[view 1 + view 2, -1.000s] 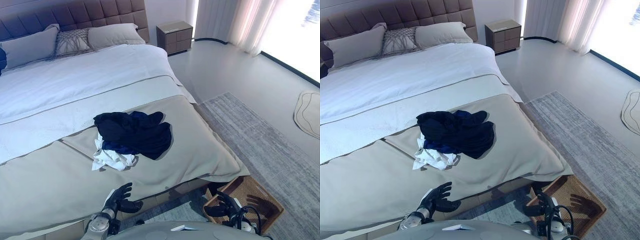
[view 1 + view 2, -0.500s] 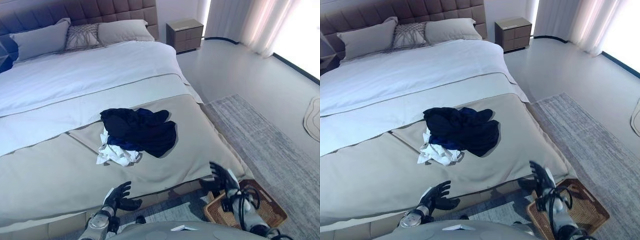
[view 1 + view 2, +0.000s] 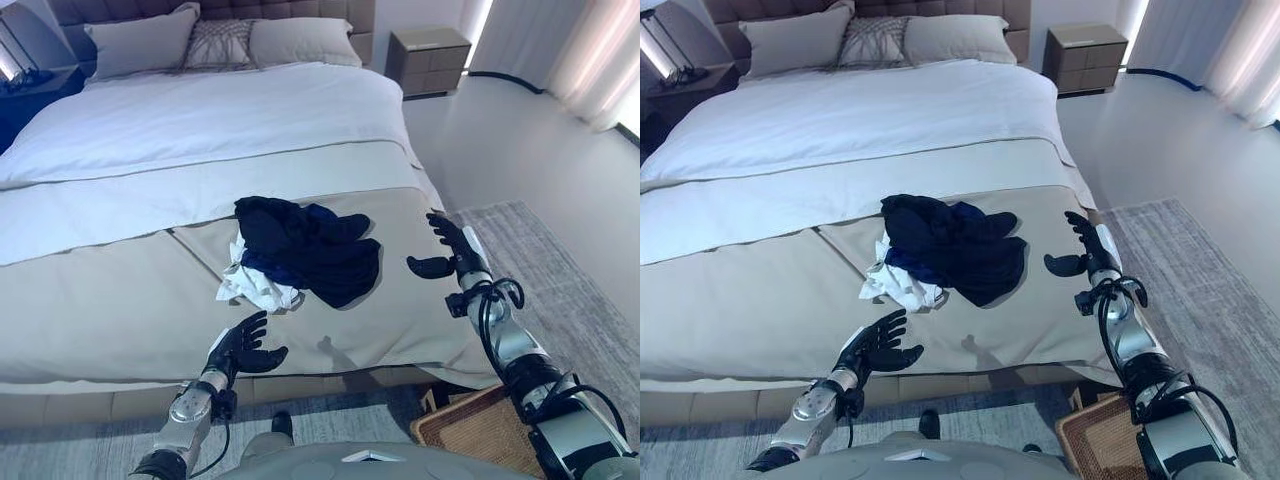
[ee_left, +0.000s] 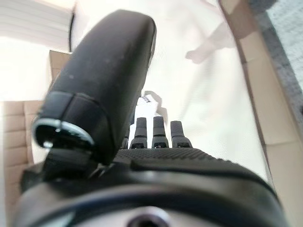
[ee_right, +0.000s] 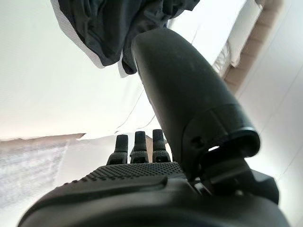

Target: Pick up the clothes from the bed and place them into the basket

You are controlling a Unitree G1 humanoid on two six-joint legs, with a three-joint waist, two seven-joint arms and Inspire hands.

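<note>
Bed (image 3: 120, 300): clothes (image 3: 310, 250); basket (image 3: 480, 435) only in eye views.

Right robot hand (image 3: 446, 250) raised from beside the basket (image 3: 482, 430) to over the bed (image 3: 120, 300), fingers spread.

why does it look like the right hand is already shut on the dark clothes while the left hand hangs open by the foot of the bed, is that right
Not quite. The right hand is open, fingers spread, apart from the dark clothes, which lie untouched on the bed beside a white garment; the left eye view shows this. The left hand is indeed open by the foot of the bed.
</note>
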